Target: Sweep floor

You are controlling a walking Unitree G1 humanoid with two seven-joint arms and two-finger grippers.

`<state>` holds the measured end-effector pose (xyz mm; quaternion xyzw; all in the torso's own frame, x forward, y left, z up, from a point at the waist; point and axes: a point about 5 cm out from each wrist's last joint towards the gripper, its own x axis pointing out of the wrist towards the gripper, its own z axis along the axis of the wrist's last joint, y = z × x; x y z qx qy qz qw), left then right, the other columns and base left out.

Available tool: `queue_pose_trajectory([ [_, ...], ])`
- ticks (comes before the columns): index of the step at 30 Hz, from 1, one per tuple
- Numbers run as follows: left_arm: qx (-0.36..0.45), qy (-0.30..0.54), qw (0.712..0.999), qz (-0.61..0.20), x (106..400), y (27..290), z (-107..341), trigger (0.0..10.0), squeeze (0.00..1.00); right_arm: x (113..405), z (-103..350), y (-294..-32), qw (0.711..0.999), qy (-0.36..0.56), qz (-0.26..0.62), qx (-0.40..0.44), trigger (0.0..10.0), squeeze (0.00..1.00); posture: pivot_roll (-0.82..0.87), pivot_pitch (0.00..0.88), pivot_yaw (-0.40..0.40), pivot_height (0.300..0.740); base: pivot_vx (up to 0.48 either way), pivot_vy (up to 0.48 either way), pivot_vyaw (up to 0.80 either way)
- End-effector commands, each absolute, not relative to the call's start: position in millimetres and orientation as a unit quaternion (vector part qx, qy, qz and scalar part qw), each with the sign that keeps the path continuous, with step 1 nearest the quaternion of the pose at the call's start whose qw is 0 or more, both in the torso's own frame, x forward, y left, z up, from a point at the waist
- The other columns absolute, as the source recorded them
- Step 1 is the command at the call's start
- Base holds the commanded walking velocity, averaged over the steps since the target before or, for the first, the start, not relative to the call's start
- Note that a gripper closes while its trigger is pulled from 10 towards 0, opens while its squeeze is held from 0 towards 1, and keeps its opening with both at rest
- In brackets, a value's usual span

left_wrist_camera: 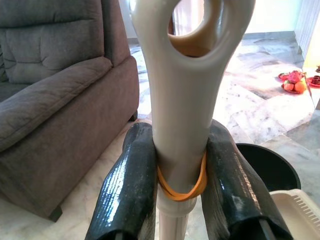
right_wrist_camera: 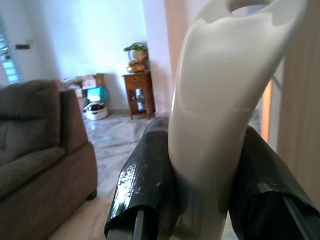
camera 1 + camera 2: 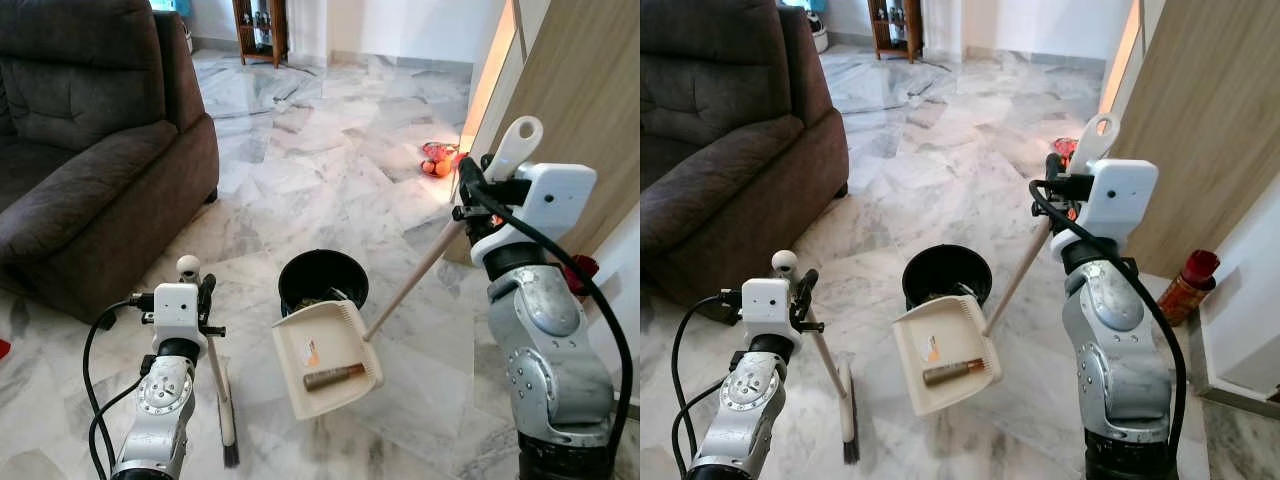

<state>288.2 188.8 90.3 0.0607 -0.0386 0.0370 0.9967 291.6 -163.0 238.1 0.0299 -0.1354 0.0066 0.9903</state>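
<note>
Right end effector (image 3: 482, 188) clamped on dustpan (image 3: 328, 356) handle; pan beside bin (image 3: 322, 279), holding brown stick (image 3: 334, 375). Left end effector (image 3: 205, 300) clamped on broom (image 3: 222, 400). Risk: tilted pan spilling stick short of bin.

Floor (image 3: 330, 170): grey-white veined marble tiles, glossy.
Sofa (image 3: 90, 150): dark brown, at 10 o'clock, standing on the floor.
Bucket (image 3: 322, 280): black, round, near centre.
Broom head (image 3: 228, 440): touching the floor at 7 o'clock.
Plate of fruit (image 3: 437, 160): at 1 o'clock by the wooden panel.
Red can (image 3: 1188, 286): at 3 o'clock.
</note>
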Motion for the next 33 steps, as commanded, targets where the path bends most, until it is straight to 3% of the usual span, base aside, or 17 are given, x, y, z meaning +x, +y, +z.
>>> queue_pose_trajectory([
  [1,0.061,-0.057,0.996,0.033,290.9,188.0,96.5,10.0,0.00,286.8,261.3,-163.2,0.982,-0.185,0.006,0.044,10.0,0.00,0.12,0.035,0.025,0.740,0.000,0.000,0.00],
  [23,0.061,-0.061,0.996,0.034,290.1,187.5,97.2,10.0,0.00,294.1,275.0,-146.8,0.966,-0.237,0.005,0.108,10.0,0.00,0.13,0.036,0.023,0.740,0.000,0.000,0.00],
  [33,0.063,-0.064,0.995,0.044,289.7,189.6,98.1,10.0,0.00,299.0,275.3,-139.9,0.962,-0.248,0.007,0.117,10.0,0.00,0.14,0.043,0.022,0.740,0.278,0.000,0.00],
])
